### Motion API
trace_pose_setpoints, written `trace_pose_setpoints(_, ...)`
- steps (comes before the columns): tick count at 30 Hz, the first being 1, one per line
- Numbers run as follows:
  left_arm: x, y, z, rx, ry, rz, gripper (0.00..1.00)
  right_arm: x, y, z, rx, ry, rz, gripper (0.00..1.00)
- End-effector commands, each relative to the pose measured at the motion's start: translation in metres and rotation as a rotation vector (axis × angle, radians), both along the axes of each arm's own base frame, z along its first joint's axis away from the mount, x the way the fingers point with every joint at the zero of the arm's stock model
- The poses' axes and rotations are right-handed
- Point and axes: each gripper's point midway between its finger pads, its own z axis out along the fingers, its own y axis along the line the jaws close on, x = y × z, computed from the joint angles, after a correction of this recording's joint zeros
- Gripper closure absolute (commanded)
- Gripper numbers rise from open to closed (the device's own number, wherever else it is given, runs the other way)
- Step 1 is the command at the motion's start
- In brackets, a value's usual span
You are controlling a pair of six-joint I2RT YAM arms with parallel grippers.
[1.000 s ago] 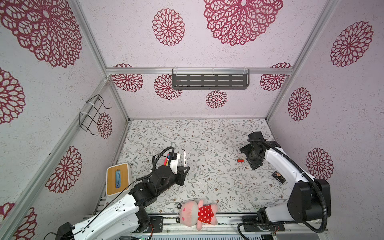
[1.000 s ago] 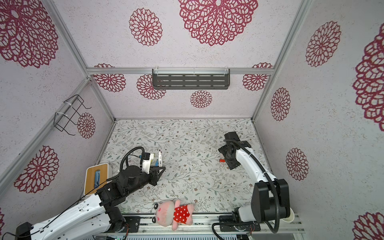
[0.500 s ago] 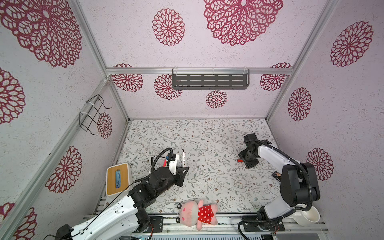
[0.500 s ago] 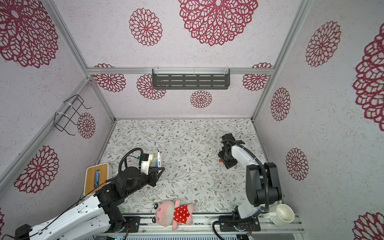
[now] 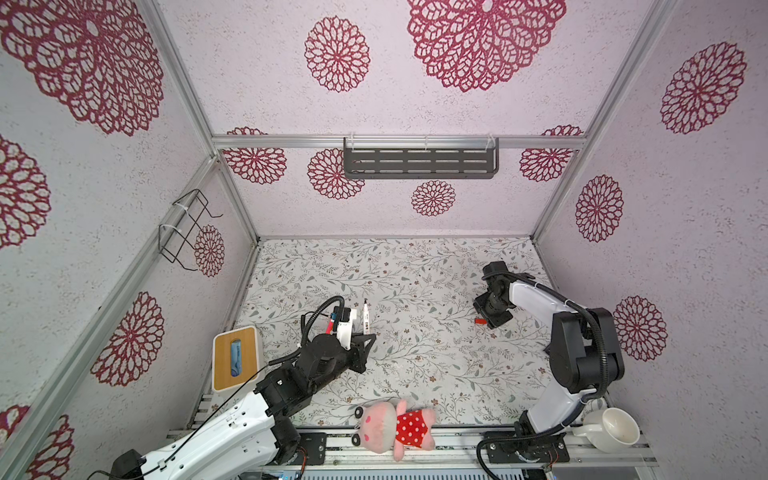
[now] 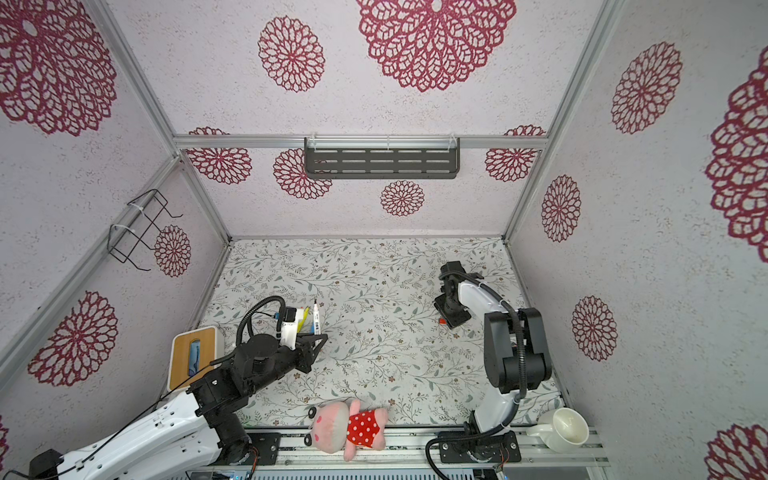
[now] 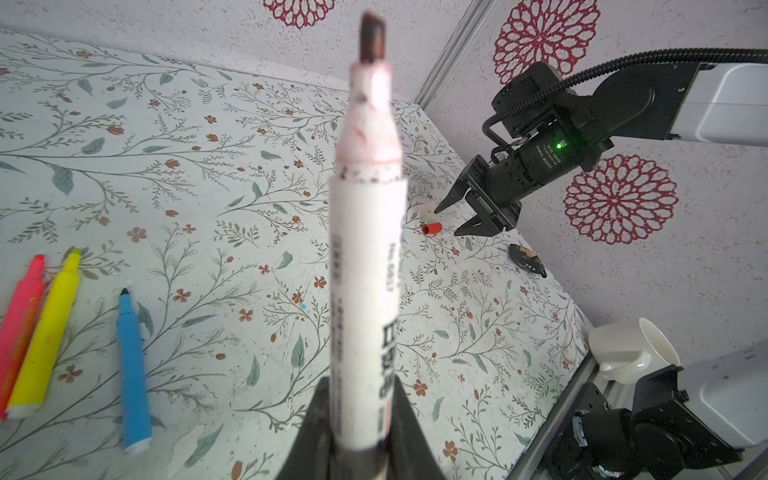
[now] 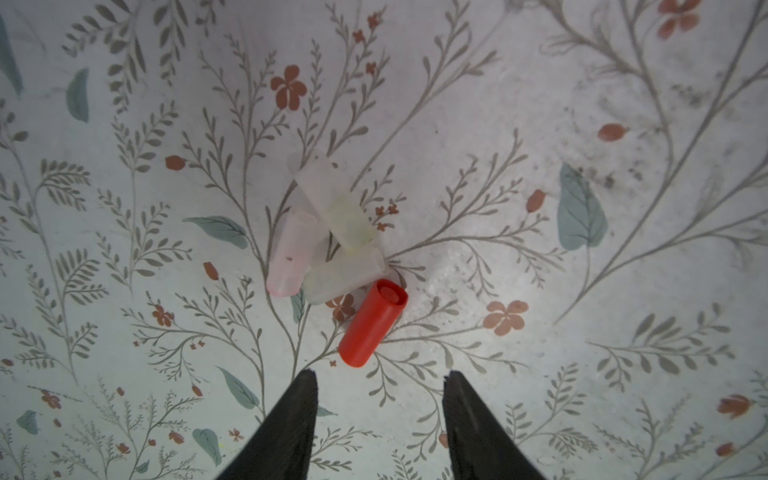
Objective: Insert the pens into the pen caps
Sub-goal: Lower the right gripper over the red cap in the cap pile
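My left gripper (image 7: 359, 384) is clamped on the white pen (image 7: 368, 249), and my right gripper (image 8: 380, 373) sits with jaws spread just by the red cap (image 8: 372, 324), so I'd straddle its middle and pinch gently.

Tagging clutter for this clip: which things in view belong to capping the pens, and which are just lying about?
Job: white marker, pink pen, yellow pen, blue pen, red cap, pale caps.
Lying about: plush toy, mug, wooden-topped box, small dark object.
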Motion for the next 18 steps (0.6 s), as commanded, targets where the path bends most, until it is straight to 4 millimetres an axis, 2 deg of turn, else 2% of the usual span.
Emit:
trace_pose_setpoints(1,0.003,0.006,-0.001,0.003,-0.007,0.031,1.00,0.000,-0.003,0.005,-0.009,0.004,-0.008,0.51)
trace_pose_setpoints(8,0.004,0.005,-0.002,0.010,-0.005,0.027,1.00,0.004,-0.006,0.003,-0.023,0.005,0.000,0.55)
trace_pose_setpoints(18,0.004,0.007,-0.002,0.016,-0.009,0.035,1.00,0.008,-0.005,-0.008,-0.014,0.024,0.006,0.56)
